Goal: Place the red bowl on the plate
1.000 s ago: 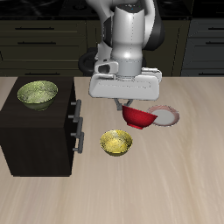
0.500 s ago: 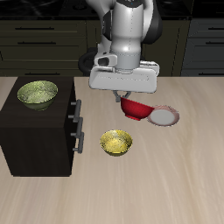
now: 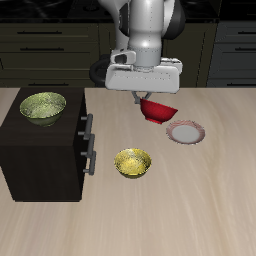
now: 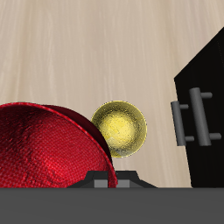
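My gripper is shut on the rim of the red bowl and holds it tilted in the air, above the table and a little behind the plate. The plate is small and flat with a whitish centre and a pinkish-brown rim, and nothing lies on it. In the wrist view the red bowl fills the near field, held at the fingers. The plate does not show in the wrist view.
A yellow patterned bowl sits on the table near the front, also seen in the wrist view. A dark cabinet with handles stands beside it, with a yellow-green bowl on top.
My gripper has lifted the red bowl up and back, away from the plate. The plate, partly covered before, now shows whole.
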